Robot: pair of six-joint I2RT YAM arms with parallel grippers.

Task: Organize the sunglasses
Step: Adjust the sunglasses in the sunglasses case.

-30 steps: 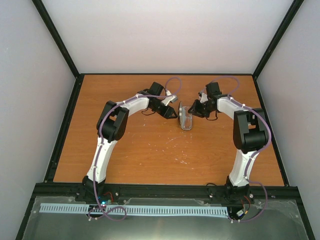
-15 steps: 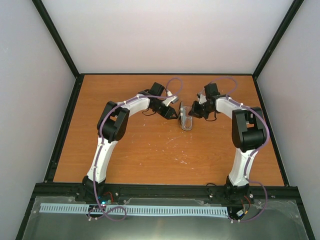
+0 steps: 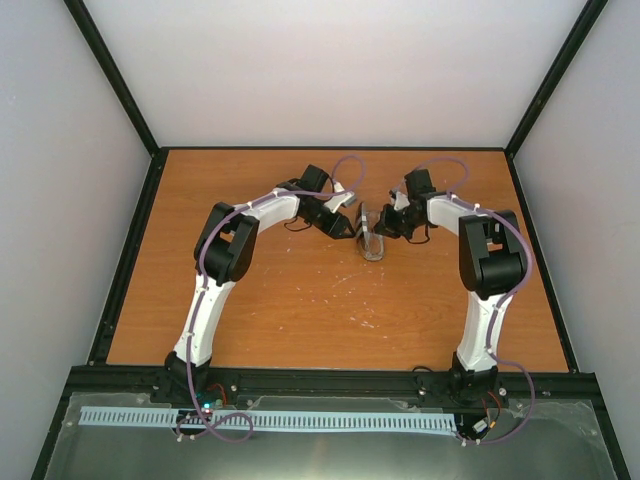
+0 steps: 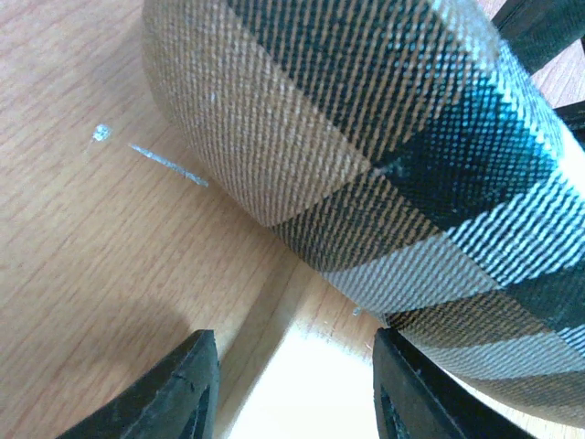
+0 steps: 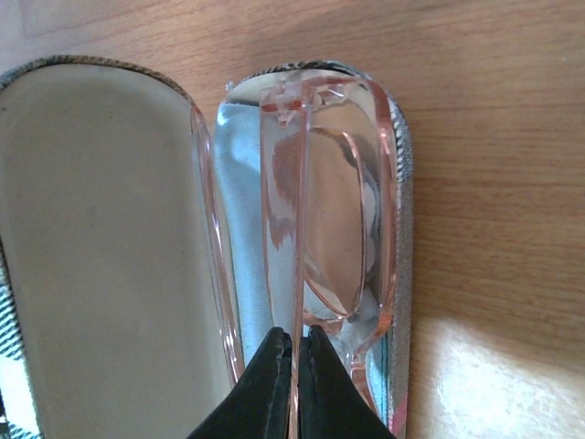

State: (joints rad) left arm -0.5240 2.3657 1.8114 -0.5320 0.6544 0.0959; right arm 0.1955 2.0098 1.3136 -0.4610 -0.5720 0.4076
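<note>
The brown striped case (image 3: 372,240) lies open at mid-table. In the right wrist view the pink see-through sunglasses (image 5: 334,219) lie folded in the case's tray (image 5: 403,229), on a pale blue cloth (image 5: 239,215). The open lid's beige lining (image 5: 91,238) is to the left. My right gripper (image 5: 297,335) is shut on a thin pink bar of the sunglasses. My left gripper (image 4: 294,346) is open and empty, low over the table, with its right finger (image 4: 402,384) next to the case's woven outside (image 4: 366,137). In the top view both grippers flank the case, left (image 3: 350,227) and right (image 3: 386,229).
The orange-brown wooden table (image 3: 300,300) is ringed by a black frame and pale walls. Small white scuffs (image 4: 164,163) mark the wood near the case.
My right arm has shifted left, bringing its gripper closer over the case. My left gripper has stayed practically where it was.
</note>
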